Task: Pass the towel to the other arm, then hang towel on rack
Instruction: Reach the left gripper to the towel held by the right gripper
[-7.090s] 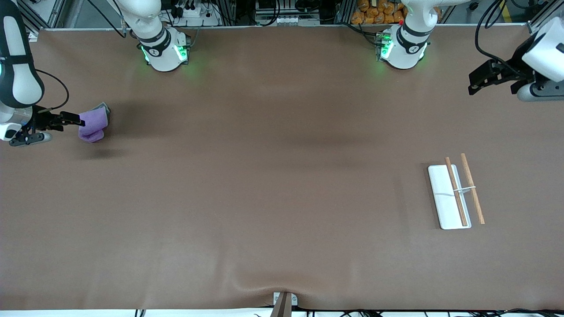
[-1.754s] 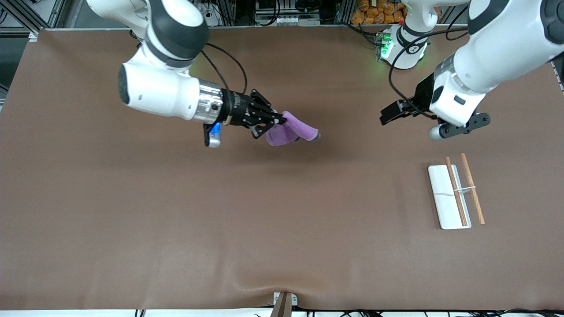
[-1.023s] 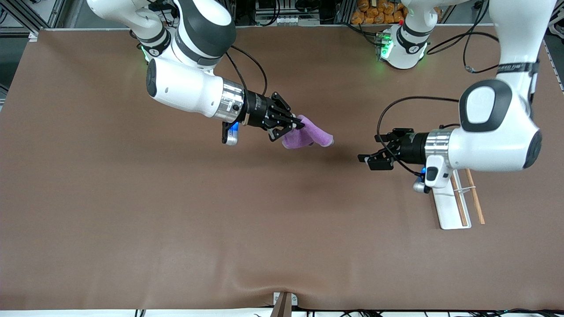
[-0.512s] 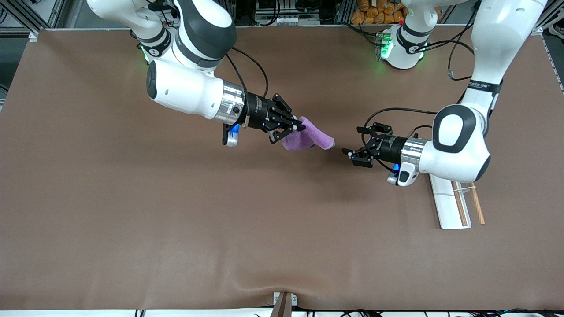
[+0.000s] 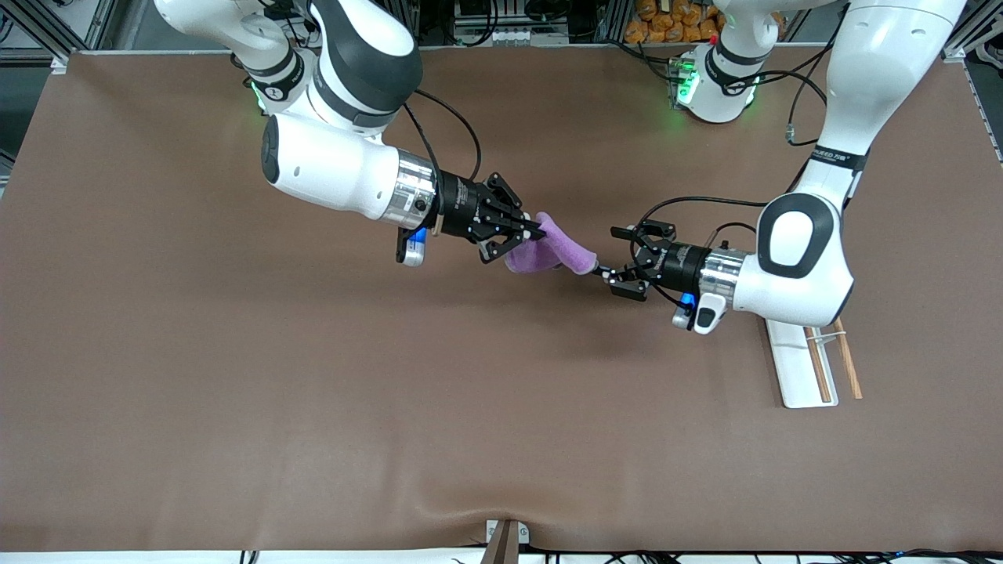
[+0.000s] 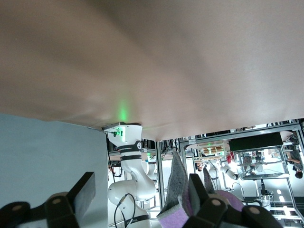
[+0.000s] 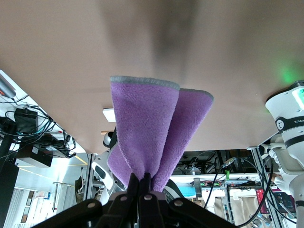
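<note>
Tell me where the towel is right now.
The towel hangs over the table's middle, pinched in the right gripper, its free end at the open left gripper.

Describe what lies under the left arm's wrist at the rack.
The left arm covers the rack's end toward the robots; most of the white base and more than half of the two wooden rods show. Whatever lies beneath the wrist is hidden.

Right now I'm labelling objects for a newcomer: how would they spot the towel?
Look above the middle of the brown table, where the two arms meet. The towel is the small purple cloth hanging from the right gripper, with the open left gripper at its free end. It is the only soft, coloured thing here.
</note>
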